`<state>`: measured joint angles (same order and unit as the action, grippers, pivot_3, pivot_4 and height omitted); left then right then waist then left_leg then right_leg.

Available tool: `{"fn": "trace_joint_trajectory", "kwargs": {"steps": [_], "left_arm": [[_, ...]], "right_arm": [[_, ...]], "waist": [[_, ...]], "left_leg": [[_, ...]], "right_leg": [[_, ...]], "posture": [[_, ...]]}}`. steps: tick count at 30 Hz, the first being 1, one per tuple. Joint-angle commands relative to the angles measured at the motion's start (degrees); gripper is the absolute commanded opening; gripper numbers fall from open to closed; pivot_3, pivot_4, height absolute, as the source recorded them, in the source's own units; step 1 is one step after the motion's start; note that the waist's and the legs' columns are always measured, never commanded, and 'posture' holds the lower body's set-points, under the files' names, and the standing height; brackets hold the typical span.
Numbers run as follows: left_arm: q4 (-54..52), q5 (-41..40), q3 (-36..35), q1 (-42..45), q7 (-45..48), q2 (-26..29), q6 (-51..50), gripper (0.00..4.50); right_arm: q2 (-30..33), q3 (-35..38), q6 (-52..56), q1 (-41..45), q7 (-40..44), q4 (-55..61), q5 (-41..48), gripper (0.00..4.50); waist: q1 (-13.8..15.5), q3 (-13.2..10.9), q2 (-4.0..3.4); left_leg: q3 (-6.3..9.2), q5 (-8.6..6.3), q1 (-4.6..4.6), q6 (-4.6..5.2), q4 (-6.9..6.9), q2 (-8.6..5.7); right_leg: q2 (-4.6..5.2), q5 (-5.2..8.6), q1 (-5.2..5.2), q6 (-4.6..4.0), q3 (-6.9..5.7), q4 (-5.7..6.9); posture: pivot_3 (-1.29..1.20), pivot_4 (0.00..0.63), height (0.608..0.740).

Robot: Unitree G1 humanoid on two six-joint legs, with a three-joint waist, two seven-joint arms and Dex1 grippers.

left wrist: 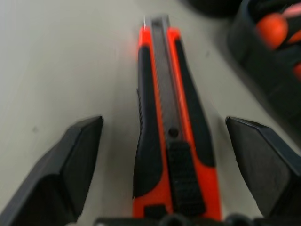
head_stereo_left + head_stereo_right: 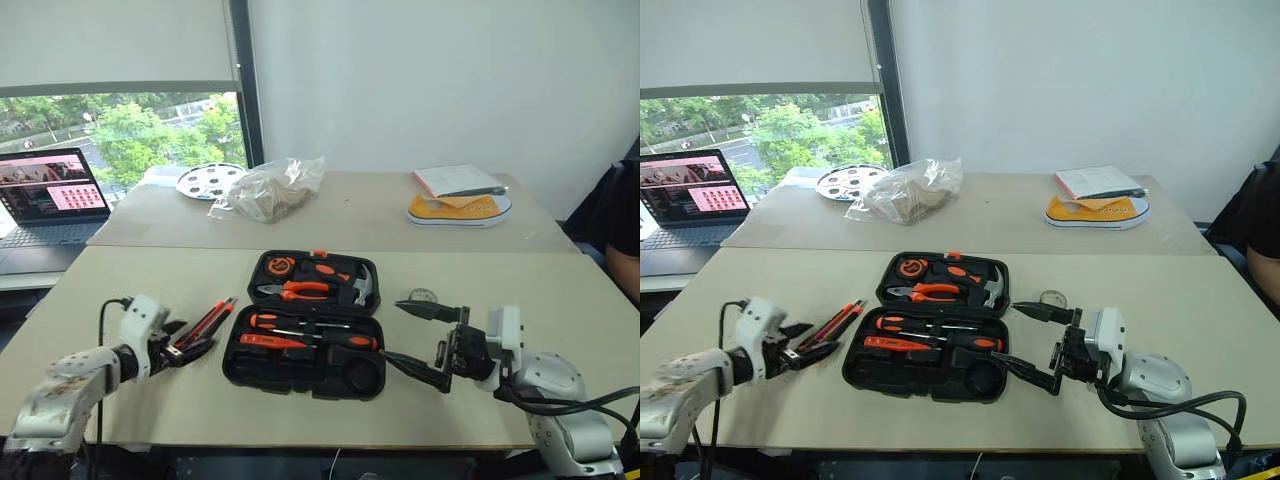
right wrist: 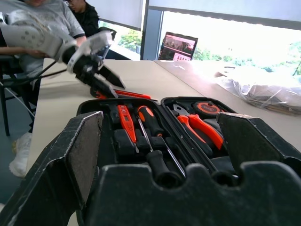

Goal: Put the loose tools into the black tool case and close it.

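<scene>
The black tool case (image 2: 304, 340) lies open at the middle of the tabletop (image 2: 480, 285), its lid half toward twelve o'clock. In the near half sit two long screwdrivers (image 2: 330, 338) and the small orange tester screwdriver (image 2: 272, 341); the lid half holds orange-handled pliers (image 2: 292, 291), a small hammer (image 2: 362, 287) and a tape measure (image 2: 278, 267). The black-and-orange utility knife (image 2: 203, 325) lies on the tabletop just beside the case at nine o'clock. The left hand (image 2: 183, 347) is spread open around the knife's rear end, fingers (image 1: 70, 165) on either side, not touching it. The right hand (image 2: 420, 342) hangs wide open and empty at the case's three o'clock
</scene>
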<state>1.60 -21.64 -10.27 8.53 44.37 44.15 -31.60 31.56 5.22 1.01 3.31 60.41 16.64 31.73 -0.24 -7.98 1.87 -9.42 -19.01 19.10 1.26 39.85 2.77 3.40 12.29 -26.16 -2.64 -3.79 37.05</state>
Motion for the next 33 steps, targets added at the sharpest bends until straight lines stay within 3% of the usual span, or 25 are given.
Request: {"fn": "trace_joint_trajectory", "kwargs": {"steps": [1, 5, 8, 11, 17, 25, 33], "left_arm": [[0.27, 0.33, 0.59, -0.5, 1.57, 0.82, -0.74, 3.03], [1.93, -0.72, -2.12, -0.75, 3.99, 0.57, 4.06, 1.82], [3.85, -4.02, -6.39, 1.01, 10.8, 0.11, 13.77, 1.79], [2.83, -8.16, -5.9, 5.34, 22.37, 2.23, 17.49, 1.79], [-4.51, -1.69, 9.54, 11.36, 36.73, 6.14, 22.34, 1.79], [-0.22, 9.62, 23.17, 17.17, 37.37, 0.64, 29.39, 1.79], [6.02, 14.31, 26.43, 19.93, 38.39, -0.89, 35.15, 1.79]], "right_arm": [[0.12, 1.61, -1.06, -1.04, -1.2, 2.74, 0.25, 4.5], [0.23, 1.77, -1.46, -1.87, -1.76, 2.97, -0.06, 4.5], [0.59, 2.06, -1.5, -2.24, -1.84, 3.29, 0.08, 4.5], [2.33, 3.65, -0.98, -3.19, -0.88, 3.8, 1.04, 4.5], [5.45, 6.0, -0.18, -7.1, 1.25, 4.92, 2.64, 4.5], [4.53, 5.07, 0.04, -9.16, -0.61, 7.42, 1.99, 4.5], [4.23, 5.03, -0.02, -8.8, -1.8, 7.55, 1.62, 4.5]], "waist": [[0.16, 0.0, -0.02], [0.19, 0.0, -0.02], [0.18, -0.01, 0.0], [0.42, -0.02, 0.02], [1.09, 0.02, -0.05], [0.47, 0.0, -0.04], [0.67, 0.01, -0.03]], "left_leg": [[0.0, 0.0, 0.0, 0.0, 0.0, 0.0], [-0.01, 0.0, -0.03, -0.01, 0.01, 0.0], [-0.02, 0.01, -0.02, -0.01, 0.03, 0.02], [-0.01, 0.02, 0.01, -0.02, 0.05, 0.03], [-0.02, -0.01, 0.09, 0.02, 0.15, -0.12], [0.04, 0.04, 0.08, -0.04, 0.17, -0.14], [0.12, 0.02, 0.1, 0.06, 0.26, -0.09]], "right_leg": [[0.01, 0.0, 0.0, 0.0, 0.0, 0.01], [0.04, 0.0, 0.02, 0.0, 0.07, 0.03], [0.03, 0.0, 0.01, 0.0, 0.06, 0.03], [0.04, 0.0, -0.01, -0.01, 0.01, 0.03], [0.08, 0.01, 0.03, 0.03, -0.02, -0.03], [-0.09, 0.03, 0.05, 0.07, 0.13, 0.03], [-0.05, 0.04, 0.06, 0.08, 0.15, 0.03]], "posture": [[0.0, 0.15, 0.74], [0.0, 0.15, 0.74], [0.0, 0.15, 0.74], [0.0, 0.15, 0.74], [0.0, 0.15, 0.74], [0.0, 0.15, 0.74], [0.0, 0.15, 0.74]]}}
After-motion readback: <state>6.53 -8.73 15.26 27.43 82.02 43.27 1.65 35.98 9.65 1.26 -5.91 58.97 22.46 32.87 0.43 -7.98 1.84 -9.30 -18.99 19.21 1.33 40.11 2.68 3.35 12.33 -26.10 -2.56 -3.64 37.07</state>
